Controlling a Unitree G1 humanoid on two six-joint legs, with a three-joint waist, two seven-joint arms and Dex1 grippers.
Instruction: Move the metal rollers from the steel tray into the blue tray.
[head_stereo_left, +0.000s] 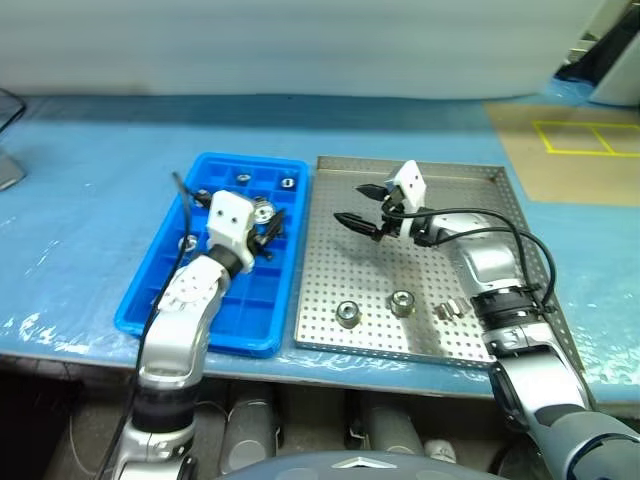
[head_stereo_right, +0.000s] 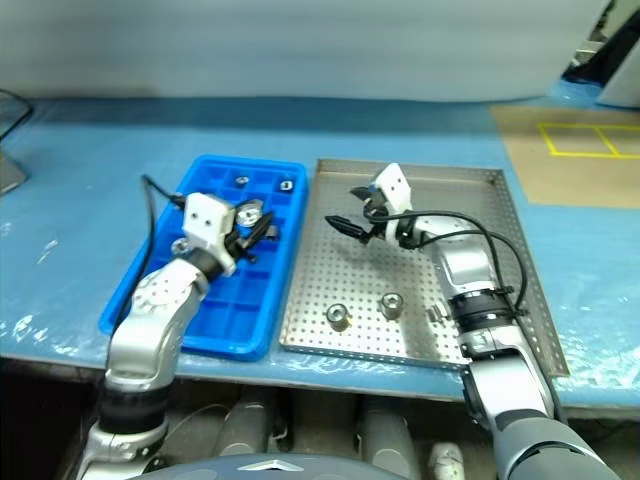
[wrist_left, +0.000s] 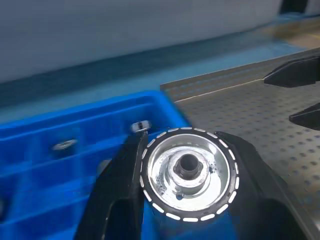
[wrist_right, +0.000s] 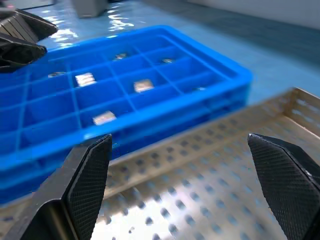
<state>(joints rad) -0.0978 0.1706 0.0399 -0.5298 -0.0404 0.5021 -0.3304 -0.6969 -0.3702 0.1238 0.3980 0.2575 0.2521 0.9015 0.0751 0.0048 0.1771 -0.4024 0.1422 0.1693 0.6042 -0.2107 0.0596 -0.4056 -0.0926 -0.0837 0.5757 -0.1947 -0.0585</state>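
1. My left gripper (wrist_left: 187, 172): jaws closed on one shiny silver metal roller (wrist_left: 188, 173), its dark centre hole facing the wrist camera, held above the bright blue compartmented plastic tray (head_stereo_left: 150, 300).
2. My right gripper (head_stereo_left: 362, 208): jaws spread wide, nothing between them, over the far part of the large perforated steel tray (head_stereo_left: 480, 190).
3. Blue tray: several small metal pieces already sit in its far compartments.
4. Steel tray, near edge: two more rollers (head_stereo_left: 348, 314) and (head_stereo_left: 402, 302) stand apart; a third small piece (head_stereo_left: 447, 311) lies beside my right arm.
5. Trays side by side on the blue-covered table (head_stereo_left: 80, 200).
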